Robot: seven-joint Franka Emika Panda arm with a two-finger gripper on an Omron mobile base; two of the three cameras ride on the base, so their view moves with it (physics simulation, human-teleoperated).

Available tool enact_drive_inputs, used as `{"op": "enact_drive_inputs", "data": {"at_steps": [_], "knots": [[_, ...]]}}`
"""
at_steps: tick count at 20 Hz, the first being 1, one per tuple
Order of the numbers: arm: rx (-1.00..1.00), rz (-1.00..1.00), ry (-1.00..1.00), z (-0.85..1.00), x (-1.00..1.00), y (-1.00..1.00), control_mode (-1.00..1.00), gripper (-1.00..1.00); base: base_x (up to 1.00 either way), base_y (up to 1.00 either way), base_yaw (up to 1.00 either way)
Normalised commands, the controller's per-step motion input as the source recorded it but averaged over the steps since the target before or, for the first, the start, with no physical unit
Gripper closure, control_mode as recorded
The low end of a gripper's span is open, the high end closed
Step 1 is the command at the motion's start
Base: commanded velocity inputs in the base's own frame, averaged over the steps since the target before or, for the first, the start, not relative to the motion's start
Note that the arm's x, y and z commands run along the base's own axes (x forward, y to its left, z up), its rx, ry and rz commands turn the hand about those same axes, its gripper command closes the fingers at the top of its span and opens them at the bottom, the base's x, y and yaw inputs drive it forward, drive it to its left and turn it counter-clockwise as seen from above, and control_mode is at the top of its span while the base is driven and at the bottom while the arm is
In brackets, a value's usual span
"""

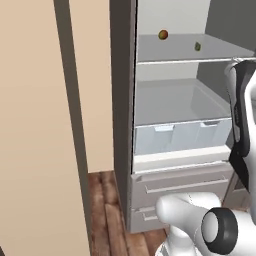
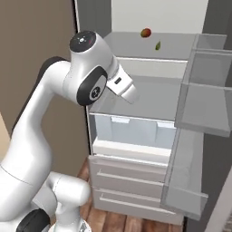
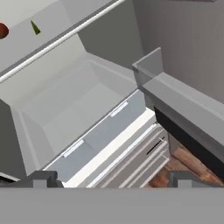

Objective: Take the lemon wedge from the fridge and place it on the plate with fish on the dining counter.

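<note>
Tiny yellowish-green lemon wedge (image 1: 197, 46) on the upper shelf of the open grey fridge (image 1: 122, 125), near a round fruit (image 1: 163, 34).

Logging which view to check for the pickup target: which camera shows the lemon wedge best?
The left base view: the lemon wedge lies unobstructed on the fridge shelf, right of the round fruit. The right base view shows it as a small speck, nearer the fruit. The hand view catches it as a sliver near the top left corner.
</note>
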Motion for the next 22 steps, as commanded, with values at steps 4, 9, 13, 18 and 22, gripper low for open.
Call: {"op": "enact_drive_inputs", "data": {"at_steps": [4,9,13,18,22], "knots": [[0.00,0.00,0.00,0.00,0.00,0.00,1.00,-1.00,0.72,-0.20,0.04],[0.00,0.00,0.00,0.00,0.00,0.00,1.00,-1.00,0.91,-0.36,0.00],[0.00,0.00,0.00,0.00,0.00,0.00,1.00,-1.00,0.43,-0.60,0.04],[0.00,0.00,0.00,0.00,0.00,0.00,1.00,-1.00,0.13,-0.54,0.06],[0.00,0.00,0.00,0.00,0.00,0.00,1.00,-1.00,0.41,-0.26,0.07]]}}
